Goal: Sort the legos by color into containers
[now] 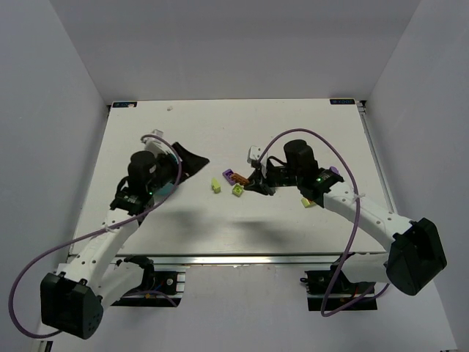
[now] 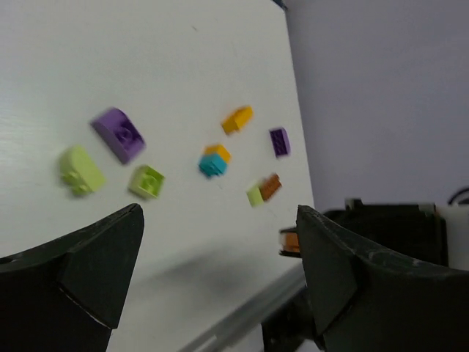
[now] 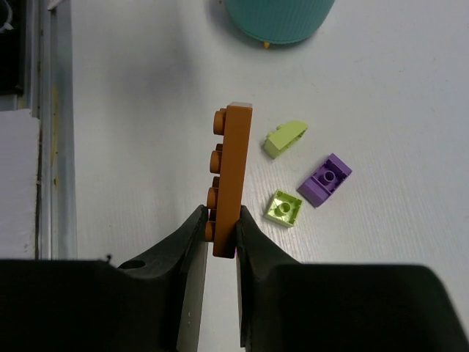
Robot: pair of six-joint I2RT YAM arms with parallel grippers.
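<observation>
My right gripper (image 3: 220, 220) is shut on a brown studded plate (image 3: 233, 176), held on edge above the table. Beyond it lie a lime sloped brick (image 3: 284, 138), a purple brick (image 3: 325, 180) and a lime square brick (image 3: 283, 208). The teal bowl (image 3: 278, 18) stands further off, its compartments hidden. In the top view the right gripper (image 1: 253, 180) is at the table's middle. The bowl (image 1: 168, 189) is mostly hidden under the left arm. My left gripper (image 2: 218, 242) is open and empty, above the table, facing the purple (image 2: 119, 134) and lime (image 2: 80, 170) bricks.
Further right lie an orange brick (image 2: 237, 119), a cyan brick with orange on it (image 2: 213, 161), a small purple brick (image 2: 279, 141) and a lime and brown pair (image 2: 264, 191). The table's near edge rail (image 3: 47, 147) runs well away from the right gripper.
</observation>
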